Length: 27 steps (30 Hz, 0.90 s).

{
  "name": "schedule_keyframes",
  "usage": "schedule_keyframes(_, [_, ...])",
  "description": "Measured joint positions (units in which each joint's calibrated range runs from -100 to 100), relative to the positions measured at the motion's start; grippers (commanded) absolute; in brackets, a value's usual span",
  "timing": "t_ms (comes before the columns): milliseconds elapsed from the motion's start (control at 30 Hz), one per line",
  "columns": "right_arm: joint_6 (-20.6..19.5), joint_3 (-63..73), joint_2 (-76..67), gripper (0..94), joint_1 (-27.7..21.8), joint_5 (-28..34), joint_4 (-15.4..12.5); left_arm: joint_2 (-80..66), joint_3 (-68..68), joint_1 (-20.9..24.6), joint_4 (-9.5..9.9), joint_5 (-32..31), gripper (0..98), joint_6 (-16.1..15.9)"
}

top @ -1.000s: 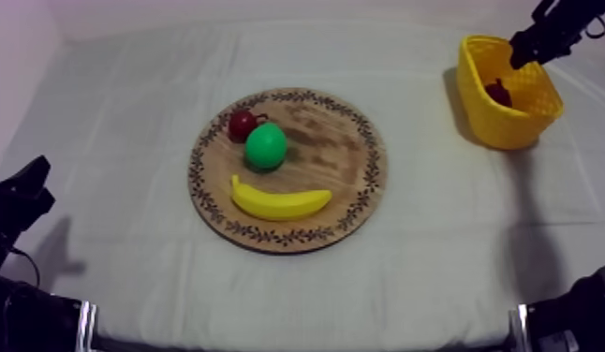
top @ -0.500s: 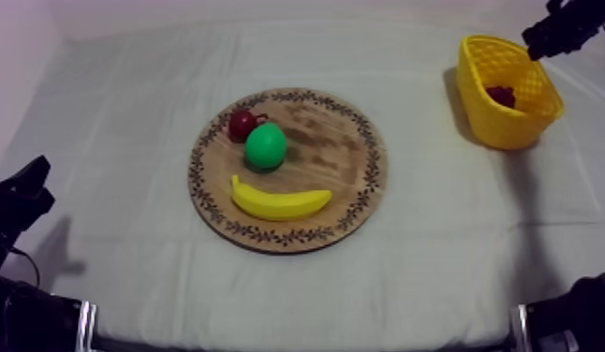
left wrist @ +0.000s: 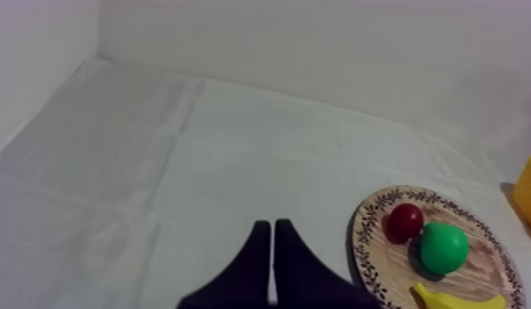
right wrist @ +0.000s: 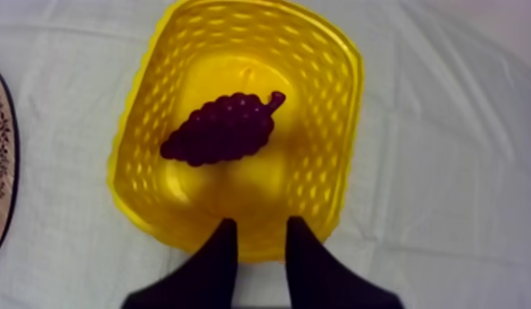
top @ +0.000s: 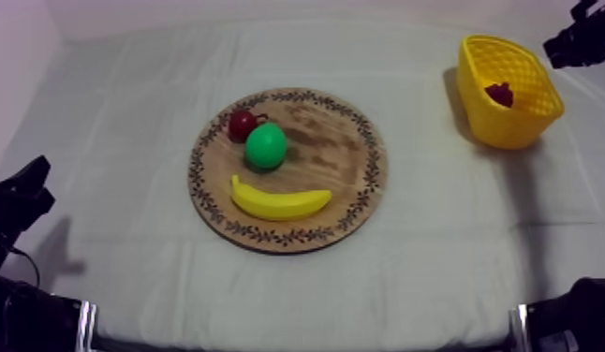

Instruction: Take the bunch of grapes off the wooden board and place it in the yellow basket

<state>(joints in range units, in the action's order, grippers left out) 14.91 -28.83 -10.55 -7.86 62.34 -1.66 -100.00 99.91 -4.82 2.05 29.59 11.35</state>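
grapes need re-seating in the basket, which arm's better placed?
Right. The right end effector hangs open just over the yellow basket, grapes lying inside; the left end effector sits shut, left of the wooden board.

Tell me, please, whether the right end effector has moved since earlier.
Yes: the right end effector has drawn back from over the yellow basket, up and rightward in the top view.

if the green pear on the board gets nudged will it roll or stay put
Likely rolls: the pear looks round and smooth, the wooden board flat. The small red fruit close beside it might block it that way. Probably stiff and light, being a toy.
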Motion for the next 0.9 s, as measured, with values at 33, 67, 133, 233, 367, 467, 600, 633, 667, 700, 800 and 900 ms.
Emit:
schedule_keyframes(33, [0.00, -0.92, -1.07, 14.6, -0.04, 0.03, 0.00, 0.00, 0.00, 0.00, 0.00, 0.00, 0.1, 0.00])
schedule_keyframes(67, [-0.01, -1.63, -2.12, 14.2, -0.04, -0.05, 0.00, 0.00, 0.00, 0.00, 0.00, 0.00, 0.1, 0.00])
schedule_keyframes(133, [-0.07, -3.49, -4.29, 13.4, -0.04, -0.05, 0.06, 0.00, 0.00, 0.00, 0.00, 0.00, 0.1, 0.00])
schedule_keyframes(233, [-0.28, -6.06, -7.35, 12.2, 0.15, -0.12, 0.33, 0.00, 0.00, 0.00, 0.00, 0.00, 0.1, 0.00])
schedule_keyframes(367, [-0.55, -8.94, -11.81, 9.2, 0.23, 0.18, 0.42, 0.00, 0.00, 0.00, 0.00, 0.00, 0.1, 0.00])
schedule_keyframes(467, [-0.71, -10.85, -15.07, 6.3, 0.23, 0.89, 0.42, 0.00, 0.00, 0.00, 0.00, 0.00, 0.1, 0.00])
schedule_keyframes(600, [-0.85, -13.48, -19.36, 3.9, 0.27, 1.29, 0.71, 0.00, 0.00, 0.00, 0.00, 0.00, 0.1, 0.00])
schedule_keyframes(633, [-0.91, -14.37, -20.54, 3.3, 0.31, 1.30, 0.89, 0.00, 0.00, 0.00, 0.00, 0.00, 0.1, 0.00])
schedule_keyframes(667, [-0.93, -15.30, -21.74, 2.6, 0.47, 1.46, 1.03, 0.00, 0.00, 0.00, 0.00, 0.00, 0.1, 0.00])
schedule_keyframes(700, [-1.06, -16.26, -22.68, 2.0, 0.58, 1.56, 1.18, 0.00, 0.00, 0.00, 0.00, 0.00, 0.1, 0.00])
schedule_keyframes(800, [-1.48, -19.08, -26.52, 1.2, 1.01, 1.57, 1.66, 0.00, 0.00, 0.00, 0.00, 0.00, 0.1, 0.00])
schedule_keyframes(900, [-1.61, -21.78, -30.13, 0.9, 1.11, 1.54, 1.66, 0.00, 0.00, 0.00, 0.00, 0.00, 0.1, 0.00])
